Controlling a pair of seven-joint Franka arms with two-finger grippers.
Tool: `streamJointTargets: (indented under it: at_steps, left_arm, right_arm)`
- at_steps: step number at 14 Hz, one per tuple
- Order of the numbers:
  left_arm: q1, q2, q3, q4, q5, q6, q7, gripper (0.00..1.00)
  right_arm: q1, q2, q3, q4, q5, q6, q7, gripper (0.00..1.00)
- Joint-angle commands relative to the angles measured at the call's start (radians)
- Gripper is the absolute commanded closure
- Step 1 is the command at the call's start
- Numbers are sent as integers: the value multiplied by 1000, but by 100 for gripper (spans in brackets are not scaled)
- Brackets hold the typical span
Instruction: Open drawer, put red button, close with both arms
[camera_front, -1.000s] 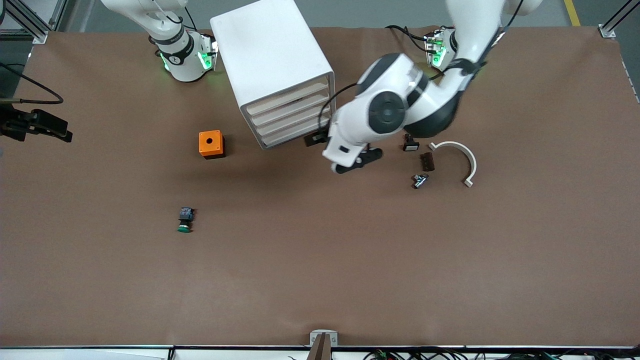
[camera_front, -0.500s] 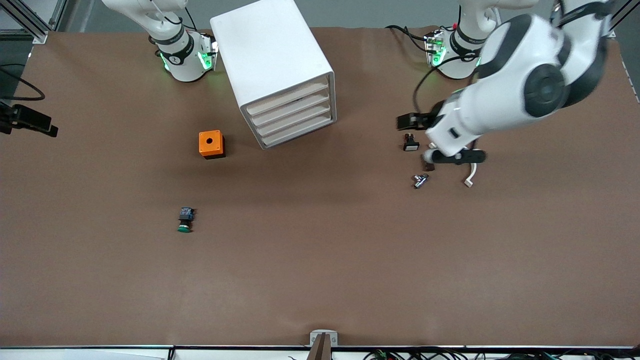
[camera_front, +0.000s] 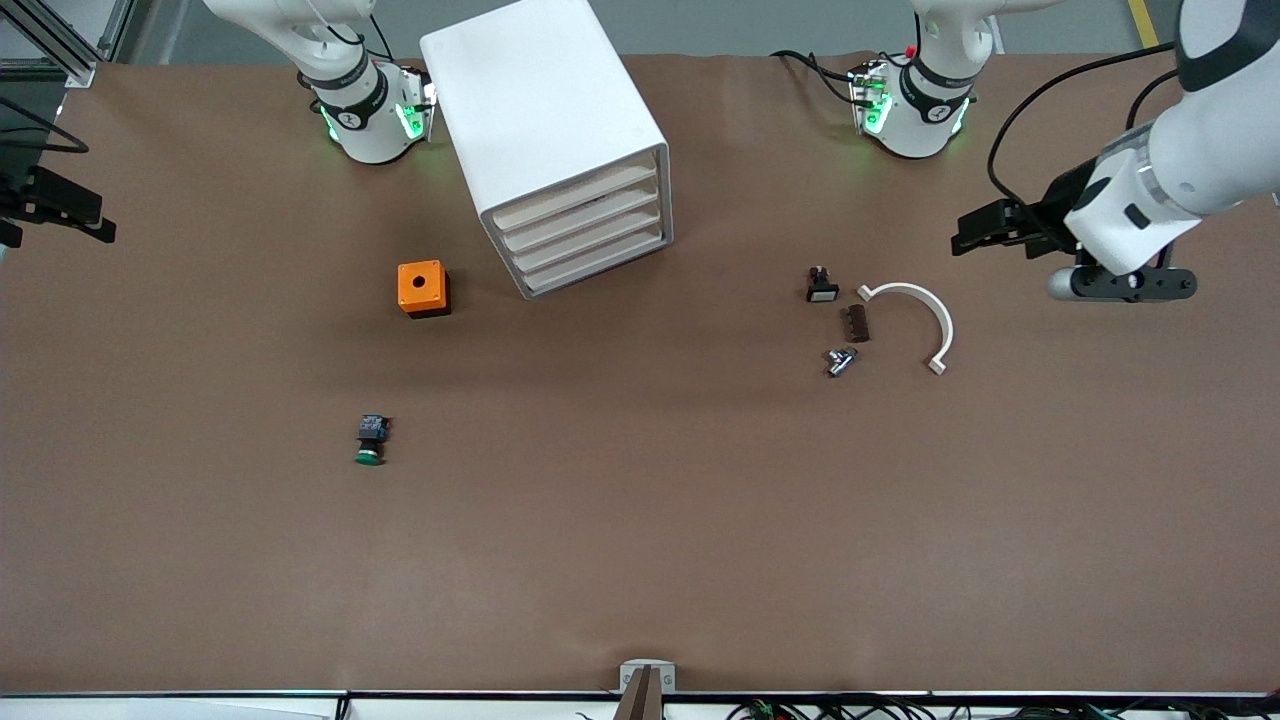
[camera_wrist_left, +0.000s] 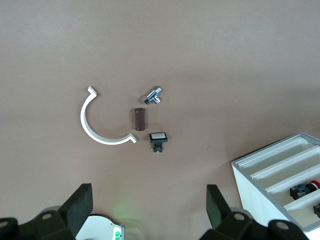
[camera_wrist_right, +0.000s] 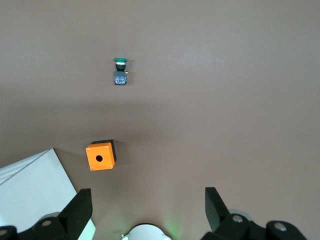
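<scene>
The white cabinet (camera_front: 545, 120) stands near the right arm's base, and all of its drawers (camera_front: 585, 235) sit flush with its front. In the left wrist view the drawers (camera_wrist_left: 280, 172) show from above, with the red button (camera_wrist_left: 313, 185) lying inside one of them. The button is hidden in the front view. My left gripper (camera_wrist_left: 147, 210) is open and empty. It hangs high over the left arm's end of the table (camera_front: 1125, 285). My right gripper (camera_wrist_right: 147, 212) is open and empty, high over the right arm's end, mostly past the front view's edge.
A green-capped button (camera_front: 370, 440) lies nearer the front camera than an orange box with a hole (camera_front: 423, 288). A white arc piece (camera_front: 915, 315), a brown block (camera_front: 855, 323), a metal part (camera_front: 840, 361) and a white-capped switch (camera_front: 821, 285) lie toward the left arm's end.
My left arm has swung away from the cabinet's drawer front, over the small parts, out to its own end of the table. The right gripper has drifted slightly at the view's edge.
</scene>
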Motion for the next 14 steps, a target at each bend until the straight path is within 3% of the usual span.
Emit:
streamJointTargets:
  at_steps: [1, 6, 10, 14]
  left_arm:
    - [14, 0, -10, 23, 20, -28, 7, 0]
    - [35, -3, -4, 46, 176, -23, 55, 0]
    - [126, -44, -4, 9, 167, 6, 195, 0]
    - [130, -75, -4, -41, 166, 59, 195, 0]
  right_arm:
    - [24, -49, -4, -56, 10, 28, 71, 0]
    - [18, -55, -2, -56, 10, 60, 51, 0]
    - [4, -55, -7, -56, 12, 75, 5, 0]
    - [6, -78, -7, -86, 12, 89, 5, 0]
